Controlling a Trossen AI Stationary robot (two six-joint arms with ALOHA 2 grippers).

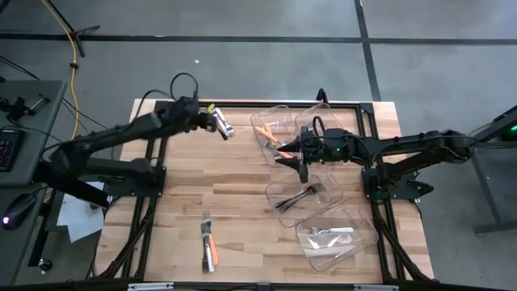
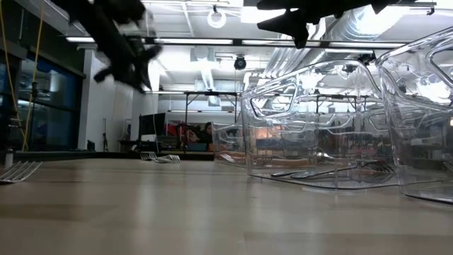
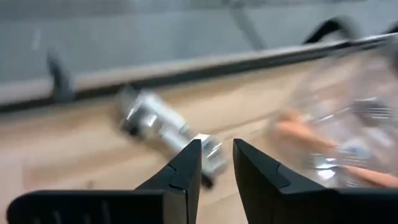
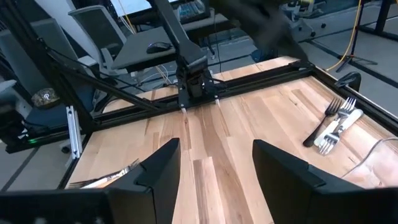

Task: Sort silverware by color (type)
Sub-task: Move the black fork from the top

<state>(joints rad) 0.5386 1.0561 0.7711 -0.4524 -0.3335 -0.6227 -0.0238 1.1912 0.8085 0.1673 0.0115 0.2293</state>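
My left gripper (image 1: 218, 124) is raised over the table's far side, left of the bins, and is partly open, holding nothing. My right gripper (image 1: 303, 167) hangs open above the middle bins and holds nothing; its fingers (image 4: 214, 168) show only bare table between them. One clear bin (image 1: 273, 129) holds orange-handled pieces, one (image 1: 303, 194) dark pieces, one (image 1: 335, 237) a white-handled piece. Loose forks, one with an orange handle (image 1: 208, 242), lie flat near the table's near edge; they also show in the right wrist view (image 4: 333, 127). My left gripper holds nothing between its two nearly closed fingertips. Plain silver silverware lies slantwise ahead of the fingers, on the table. The view is blurred.
A fourth clear bin (image 1: 323, 121) stands at the far edge beside the orange one. In the low view the bins (image 2: 318, 120) fill the right half, and fork tines (image 2: 18, 170) lie at the left. Bare wood (image 1: 186, 186) spreads across the table's left and middle.
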